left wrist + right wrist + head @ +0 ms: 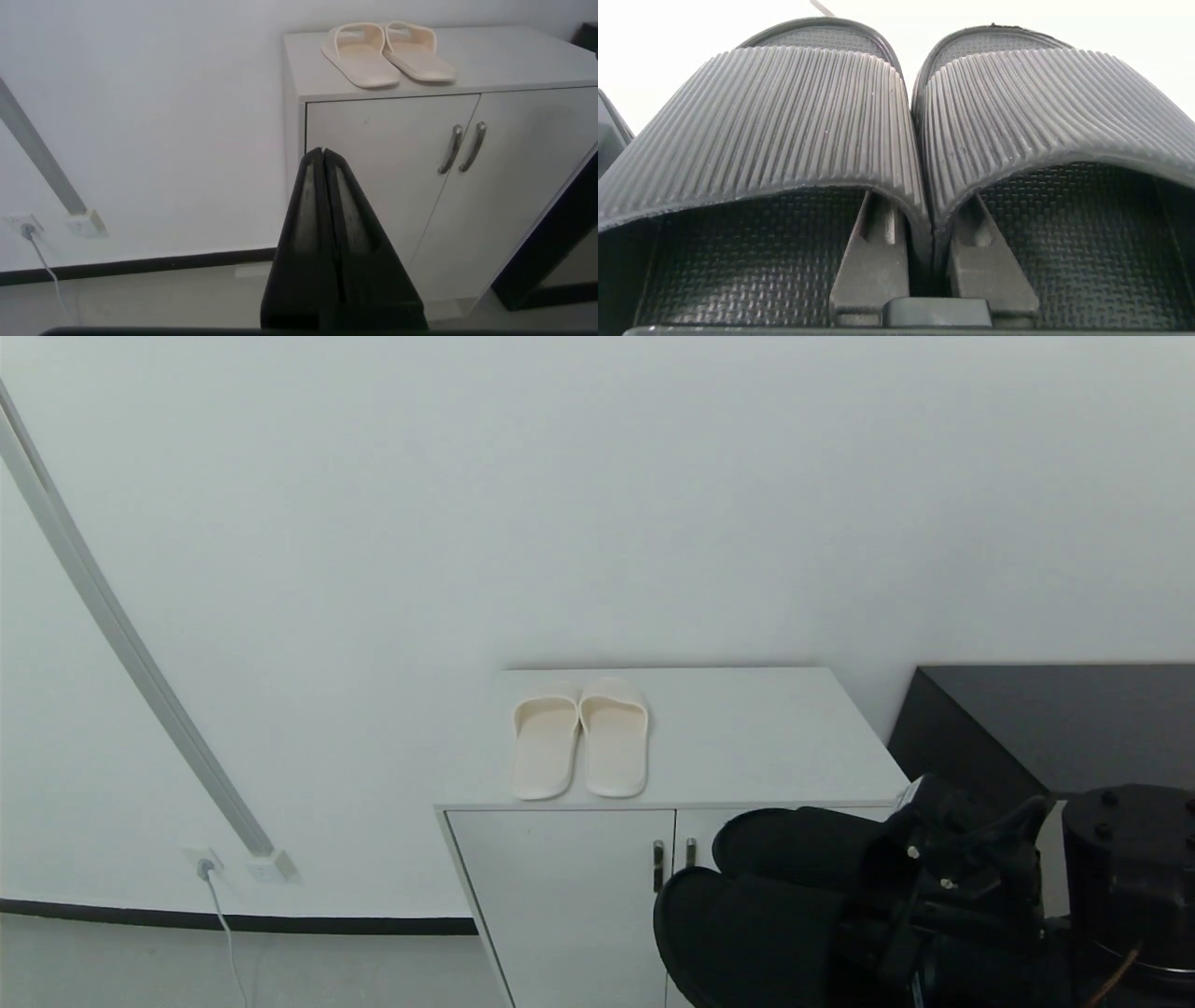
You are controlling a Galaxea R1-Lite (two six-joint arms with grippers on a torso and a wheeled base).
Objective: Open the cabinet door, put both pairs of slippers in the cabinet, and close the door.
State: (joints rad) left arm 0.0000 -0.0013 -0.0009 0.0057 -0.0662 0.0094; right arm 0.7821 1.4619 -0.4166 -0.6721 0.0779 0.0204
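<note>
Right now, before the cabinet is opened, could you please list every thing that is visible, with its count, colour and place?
cabinet: 1, white, against the wall, doors closed
door handles: 2, grey, where the doors meet
cream slippers: 1 pair, cream, on cabinet top
black slippers: 1 pair, black, before the right door
low furniture: 1, black, right of cabinet
wall socket: 1, white, low on wall, left of cabinet
conduit: 1, grey, slanting down the wall
left gripper: 1, black, shut, empty
right gripper: 1, black, shut on black slippers
</note>
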